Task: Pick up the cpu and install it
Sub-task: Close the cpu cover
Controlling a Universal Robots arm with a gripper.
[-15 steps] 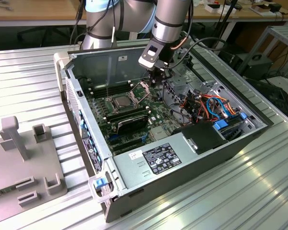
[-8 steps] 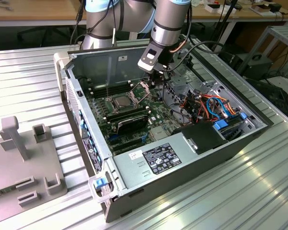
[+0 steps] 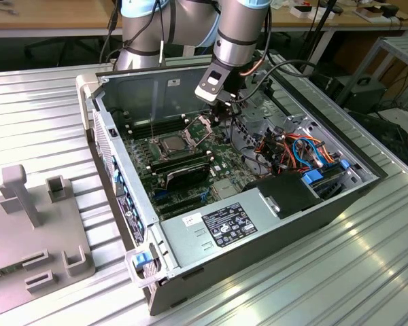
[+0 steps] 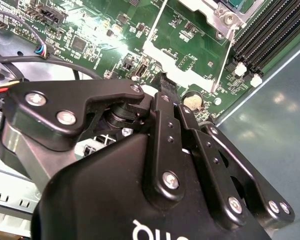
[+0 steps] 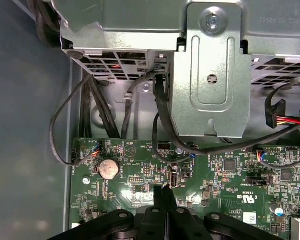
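Observation:
The cpu [image 3: 171,144] is a silver square lying in its socket on the green motherboard [image 3: 221,170] inside the open computer case [image 3: 109,88]. The socket's metal hold-down frame [image 3: 198,128] stands tilted up beside it. My gripper [image 3: 226,115] hangs just past that raised frame, on the exterior view's right of the cpu. In both wrist views my gripper [image 4: 164,80] [image 5: 162,189] is shut, its black fingertips pressed together with nothing between them, a little above the board. The raised frame [image 4: 172,67] lies just ahead of the tips.
Black memory sticks [image 3: 180,166] sit near the socket, and the power supply [image 3: 221,227] fills the case's near end. Loose cables [image 3: 292,146] and a metal drive cage [image 5: 210,75] crowd one side. A coin battery [image 5: 109,169] sits on the board. A grey fixture [image 3: 34,224] stands outside the case.

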